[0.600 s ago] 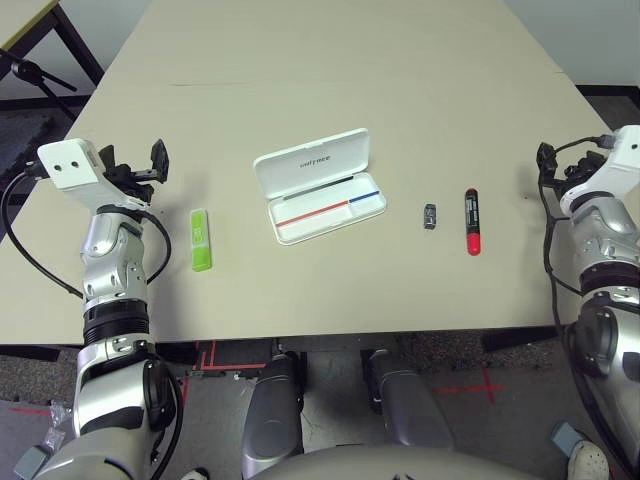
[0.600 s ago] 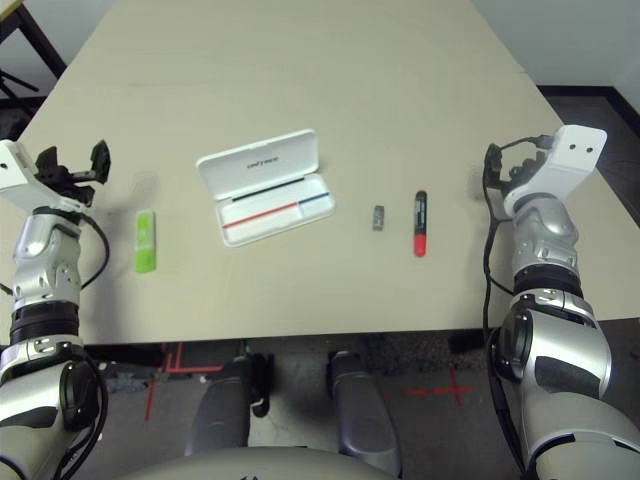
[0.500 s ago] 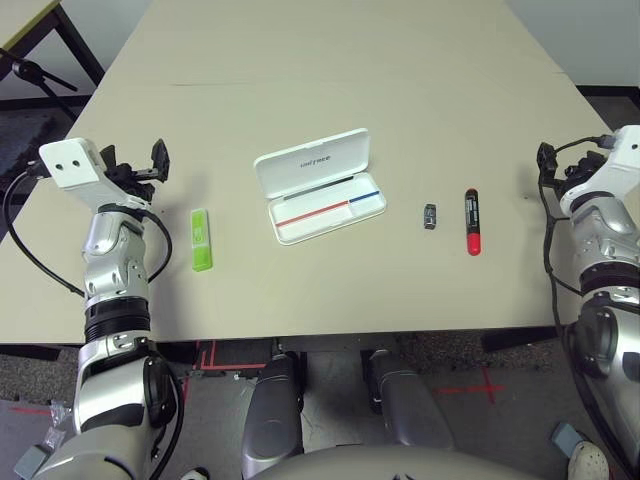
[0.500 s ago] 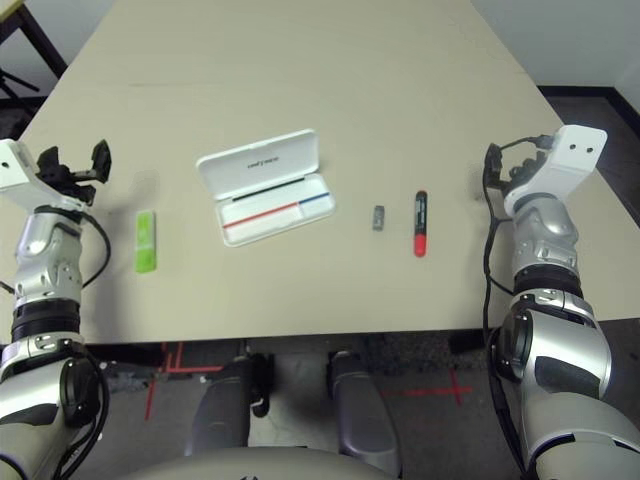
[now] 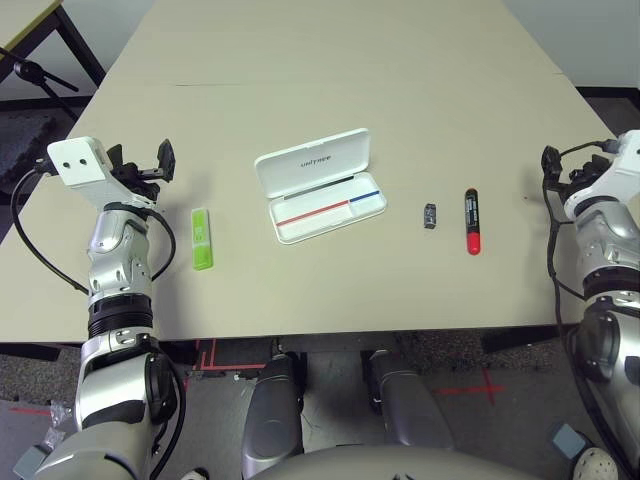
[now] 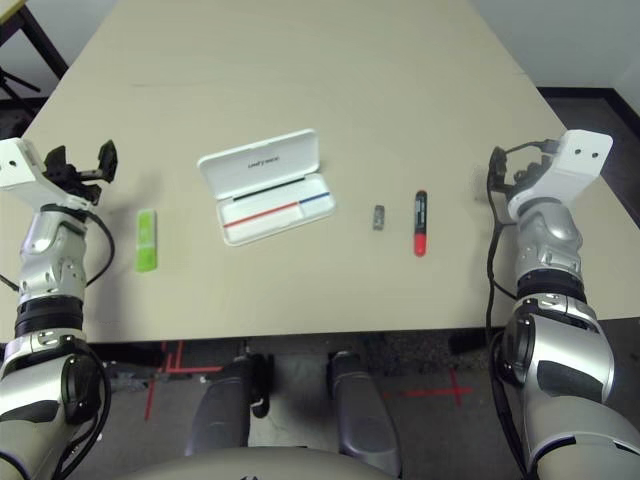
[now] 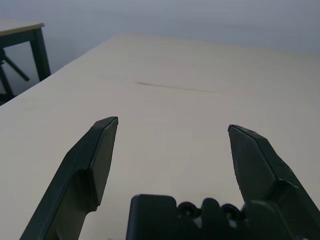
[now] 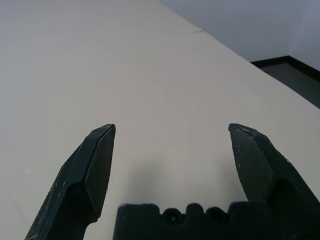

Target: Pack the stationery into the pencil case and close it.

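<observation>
Both arms raised over the beige surface (image 5: 330, 80), one at each side, nothing held.

Left hand (image 5: 140, 165): fingers (image 7: 95, 160) spread wide apart, empty, bare surface between them in the wrist view. It hovers at the left edge of the surface, pointing forward.

Right hand (image 6: 510, 170): fingers (image 8: 92, 165) spread wide too, empty, bare surface ahead of it in its wrist view. It hovers near the right edge.

Stationery, all lying loose on the surface, roughly in one row across the near half:
- Lime-green highlighter (image 5: 201, 239): flat, lengthwise toward the robot, just inboard of the left hand and slightly nearer the robot than it. Closest item to that hand, not touching it.
- Red marker (image 5: 472, 221): black label on the far half, red end toward the robot. Inboard of the right hand, apart from it, closest item on that side.
- Small black-grey block (image 5: 430, 216): just beside the marker, on the side away from the right hand, between marker and case. Not touching either.

Pencil case (image 5: 320, 185): white, open, sits between the two hands, closer to the left one but well apart from both. Slightly skewed. Tray half lies nearer the robot with a red-and-blue line inside; lid half folds back on the far side, small dark lettering on it. None of the three items are in the tray.
</observation>
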Action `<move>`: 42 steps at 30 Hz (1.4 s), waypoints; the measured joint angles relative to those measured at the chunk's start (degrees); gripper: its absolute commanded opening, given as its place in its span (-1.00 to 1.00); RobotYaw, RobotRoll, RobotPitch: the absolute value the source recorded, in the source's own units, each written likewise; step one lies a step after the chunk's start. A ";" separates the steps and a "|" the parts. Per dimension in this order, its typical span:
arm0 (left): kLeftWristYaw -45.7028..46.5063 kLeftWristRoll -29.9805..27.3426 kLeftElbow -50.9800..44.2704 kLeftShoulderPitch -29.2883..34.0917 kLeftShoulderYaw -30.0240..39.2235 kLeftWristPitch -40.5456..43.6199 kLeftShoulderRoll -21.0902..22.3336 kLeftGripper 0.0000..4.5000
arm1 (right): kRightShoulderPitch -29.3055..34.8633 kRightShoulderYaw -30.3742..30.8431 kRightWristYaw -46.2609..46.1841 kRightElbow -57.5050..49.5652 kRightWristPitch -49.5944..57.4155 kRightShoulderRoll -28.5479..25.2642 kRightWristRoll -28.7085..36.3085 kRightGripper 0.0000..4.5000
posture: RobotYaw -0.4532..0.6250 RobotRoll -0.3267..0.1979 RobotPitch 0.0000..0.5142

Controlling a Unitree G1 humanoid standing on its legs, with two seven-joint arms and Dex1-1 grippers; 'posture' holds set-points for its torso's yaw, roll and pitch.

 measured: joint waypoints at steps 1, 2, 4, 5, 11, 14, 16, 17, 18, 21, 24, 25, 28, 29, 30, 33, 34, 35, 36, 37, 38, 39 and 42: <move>-0.10 0.00 0.00 -0.42 -0.19 0.00 0.00 0.98 | -0.01 -0.19 0.38 -0.70 0.48 0.03 0.51 1.00 | -0.41 0.25 -0.28; -0.17 0.00 0.00 -0.64 -0.31 0.00 0.00 0.98 | -0.01 -0.40 0.77 -1.16 1.10 0.10 1.04 1.00 | -0.38 0.25 -0.29; -0.29 0.00 0.00 -0.74 -0.50 0.03 0.01 0.98 | 0.05 -0.79 1.38 -2.01 2.55 0.46 1.82 1.00 | -0.37 0.25 -0.30; -0.31 0.00 -0.01 -0.74 -0.55 0.15 0.01 0.98 | 0.25 -0.84 1.96 -2.50 3.08 0.70 2.20 1.00 | -0.36 0.25 -0.32; -0.99 -0.27 -1.00 -0.52 -0.52 1.35 0.08 0.98 | 0.64 0.43 7.42 -5.12 5.68 1.64 2.65 1.00 | -0.30 0.25 -0.40; -2.73 -1.26 -4.02 0.33 -0.54 3.30 0.56 0.98 | 0.67 1.75 12.69 -7.42 7.94 1.58 2.87 1.00 | -0.29 0.25 -0.42; -4.13 -2.07 -6.87 1.01 -0.58 5.41 1.28 0.98 | 1.21 3.65 18.05 -10.84 10.65 0.78 3.04 1.00 | -0.28 0.25 -0.42; -4.75 -2.49 -8.10 1.34 -0.61 6.46 1.62 0.98 | 1.79 4.50 20.51 -13.00 11.96 0.33 3.35 1.00 | -0.28 0.25 -0.42; -5.41 -2.82 -9.60 1.83 -0.62 7.87 1.98 0.98 | 2.43 5.44 23.17 -15.53 13.63 -0.24 3.63 1.00 | -0.28 0.25 -0.42; -7.93 -4.97 -14.12 3.06 -1.27 13.64 2.82 0.98 | 4.06 7.02 29.48 -21.62 18.91 -1.40 5.24 1.00 | -0.27 0.25 -0.41; -12.83 -7.53 -21.12 5.96 -3.29 19.98 4.77 0.98 | 6.06 8.77 35.40 -27.68 24.71 -3.24 6.75 1.00 | -0.27 0.25 -0.41; -14.41 -8.20 -23.00 6.80 -3.99 21.61 5.35 0.98 | 6.52 9.41 36.94 -29.26 26.04 -3.73 7.20 1.00 | -0.27 0.25 -0.41; -19.48 -11.59 -30.88 9.57 -6.41 27.94 7.21 0.98 | 8.53 11.84 41.80 -35.36 30.72 -5.37 8.26 1.00 | -0.27 0.25 -0.40; -20.51 -12.37 -32.64 9.96 -7.13 29.31 7.74 0.98 | 8.93 12.44 42.82 -36.65 31.71 -5.53 8.48 1.00 | -0.27 0.25 -0.40; -21.66 -13.27 -35.13 10.52 -7.90 31.06 8.37 0.98 | 9.48 13.01 44.03 -38.36 32.98 -5.65 8.66 1.00 | -0.27 0.25 -0.40; -24.06 -14.90 -39.41 11.15 -9.30 34.51 9.50 0.98 | 10.96 14.73 46.18 -41.55 35.33 -6.41 9.16 1.00 | -0.27 0.25 -0.39; -24.86 -15.27 -40.82 11.32 -9.89 35.73 10.11 0.98 | 11.39 15.09 46.81 -42.50 35.93 -6.49 9.18 1.00 | -0.27 0.25 -0.39; -25.42 -15.69 -41.59 11.34 -10.23 36.53 10.32 0.98 | 11.60 15.46 47.25 -43.04 36.28 -6.58 9.18 1.00 | -0.27 0.25 -0.39; -25.93 -15.89 -42.47 11.42 -10.65 37.45 10.65 0.98 | 11.71 15.99 47.56 -43.35 36.40 -6.65 9.17 1.00 | -0.27 0.25 -0.38; -26.49 -15.99 -43.18 11.45 -11.30 38.37 11.04 0.98 | 11.83 16.39 47.78 -43.47 36.43 -6.67 9.12 1.00 | -0.27 0.25 -0.38; -27.09 -16.10 -43.67 11.47 -12.00 39.17 11.34 0.98 | 11.94 16.68 47.89 -43.55 36.43 -6.67 9.06 1.00 | -0.27 0.25 -0.38; -27.64 -16.17 -44.22 11.50 -12.69 40.05 11.58 0.98 | 12.05 16.82 47.92 -43.58 36.43 -6.67 8.99 1.00 | -0.27 0.25 -0.38; -29.23 -16.28 -46.80 11.54 -16.20 43.51 12.80 0.98 | 12.10 17.42 47.85 -43.59 36.24 -6.65 8.33 1.00 | -0.26 0.25 -0.37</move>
